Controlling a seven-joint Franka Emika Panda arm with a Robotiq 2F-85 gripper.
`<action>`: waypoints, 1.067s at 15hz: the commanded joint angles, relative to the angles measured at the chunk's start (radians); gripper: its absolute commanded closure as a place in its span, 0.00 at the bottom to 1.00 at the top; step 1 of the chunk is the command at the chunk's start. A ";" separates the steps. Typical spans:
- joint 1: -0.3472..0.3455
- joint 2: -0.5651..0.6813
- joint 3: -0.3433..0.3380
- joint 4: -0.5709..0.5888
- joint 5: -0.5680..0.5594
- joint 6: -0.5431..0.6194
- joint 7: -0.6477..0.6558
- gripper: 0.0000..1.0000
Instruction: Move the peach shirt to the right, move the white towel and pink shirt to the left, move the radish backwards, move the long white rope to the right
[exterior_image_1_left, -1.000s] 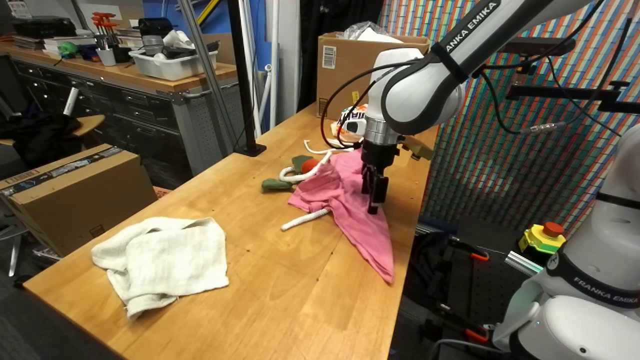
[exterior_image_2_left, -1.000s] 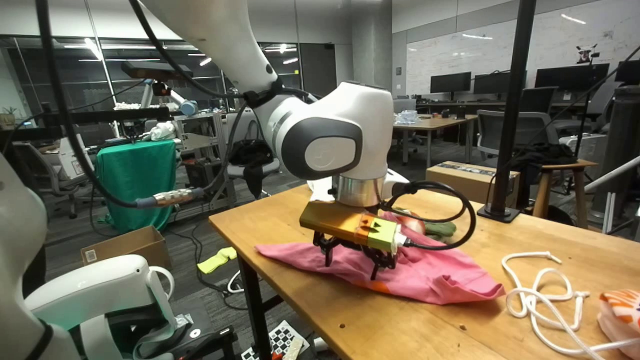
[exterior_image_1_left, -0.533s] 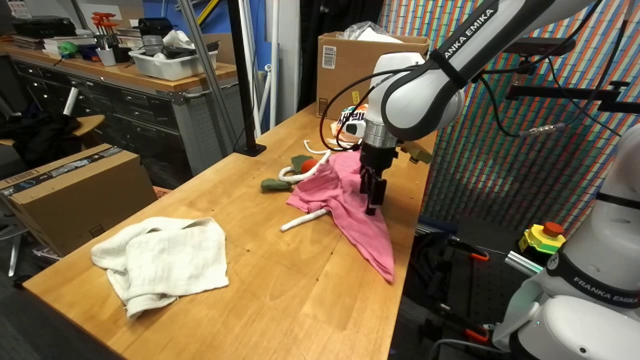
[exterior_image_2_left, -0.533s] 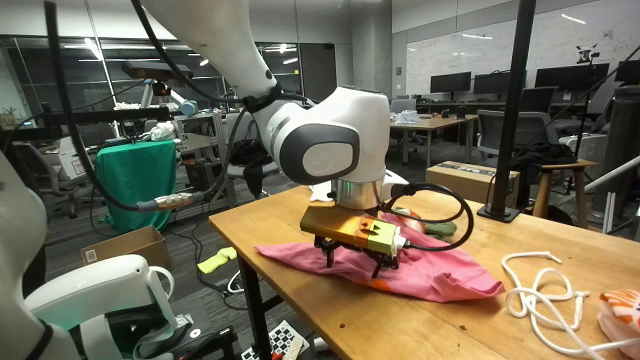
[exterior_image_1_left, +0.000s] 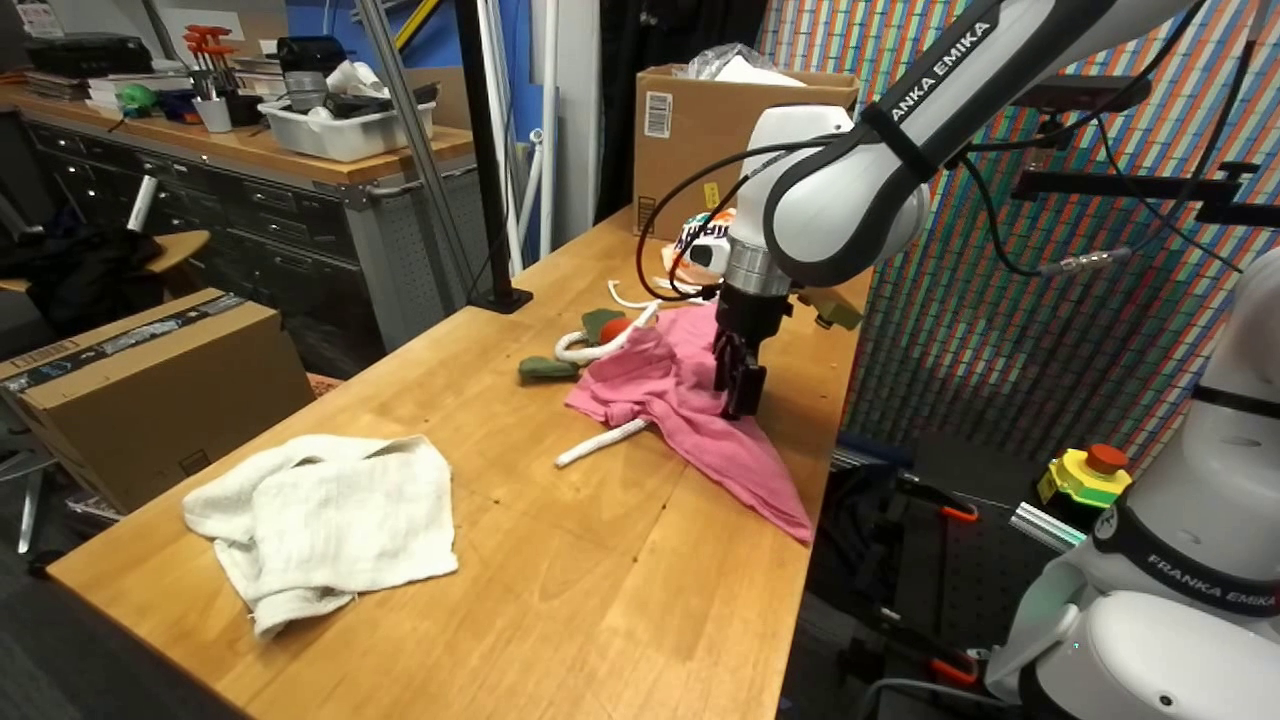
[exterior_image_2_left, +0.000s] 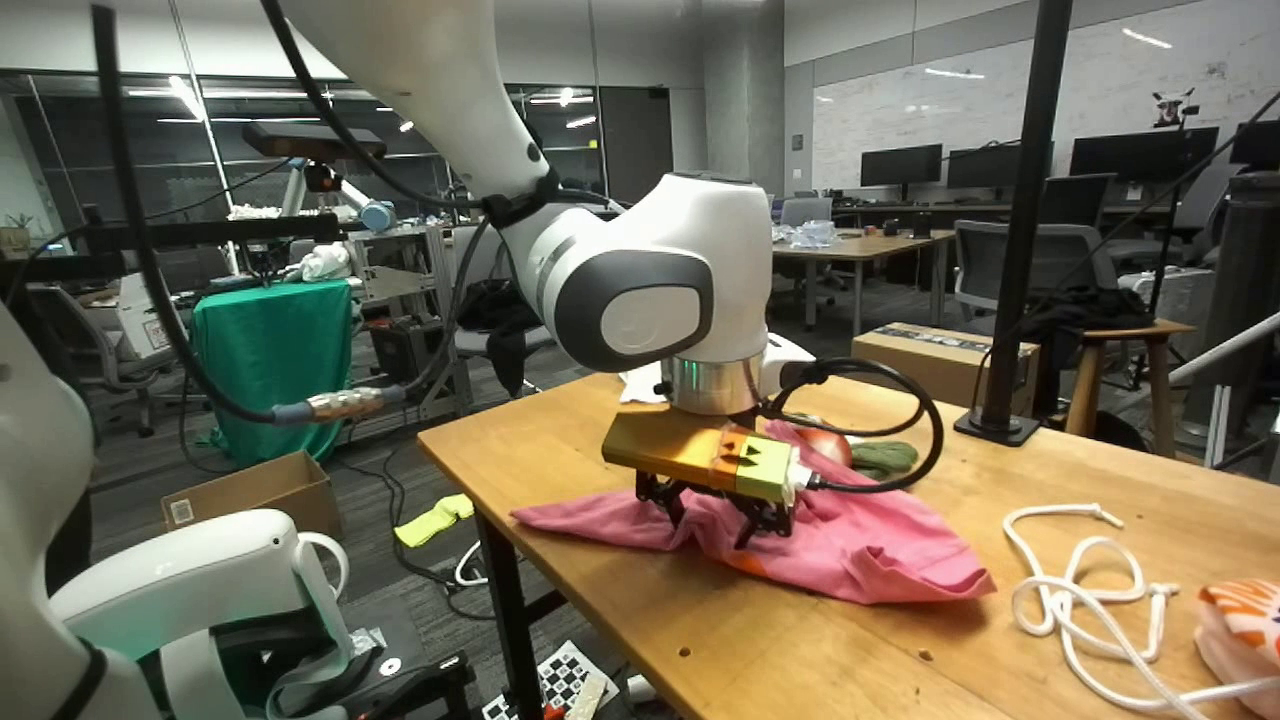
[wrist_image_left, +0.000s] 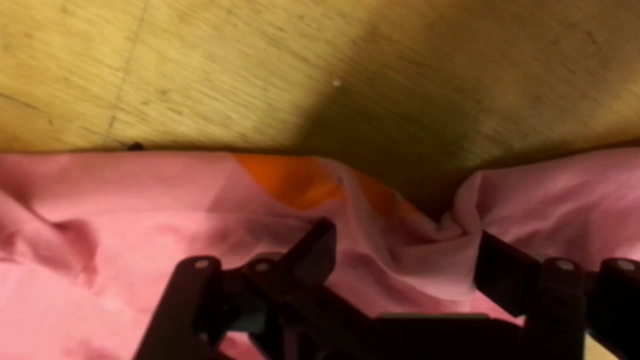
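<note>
The pink shirt (exterior_image_1_left: 640, 385) is lying crumpled on the wooden surface (exterior_image_1_left: 540, 590), one pointed end reaching the surface's edge in both exterior views. The gripper (exterior_image_2_left: 710, 532) is standing over the pink shirt and pointing down, with the Franka arm (exterior_image_1_left: 845, 210) arching above. In the wrist view the fingers (wrist_image_left: 312, 252) are sitting clearly apart; a rumpled fold of the pink shirt is lying in the gap between them, and an orange patch (wrist_image_left: 295, 182) of it is showing past the fingertips.

The radish (exterior_image_2_left: 826, 447) is resting just beside the pink shirt, partly hidden in both exterior views, with green leaves (exterior_image_1_left: 547, 370) spreading on the side away from the cloth. A thick white rope (exterior_image_1_left: 602, 443) is poking out from under the pink shirt, and a similar rope loop (exterior_image_1_left: 592, 354) is curving near the radish; whether they are joining beneath the cloth, I cannot tell.

The white towel (exterior_image_1_left: 345, 520) is lying well apart from the pink shirt, to its left in an exterior view. The long white rope (exterior_image_2_left: 1060, 598) is looping just beside the pink shirt's right end in an exterior view, and the peach shirt (exterior_image_2_left: 1240, 645) is sitting farther right of the pink shirt, cut by the frame. A large cardboard box (exterior_image_1_left: 690, 140) is standing well beyond the pink shirt.
</note>
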 joint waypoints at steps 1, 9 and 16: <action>0.006 0.004 0.003 -0.015 -0.022 0.045 0.017 0.66; 0.008 -0.069 0.002 0.003 -0.117 -0.007 0.067 0.92; 0.023 -0.262 -0.031 0.083 -0.100 -0.175 0.076 0.92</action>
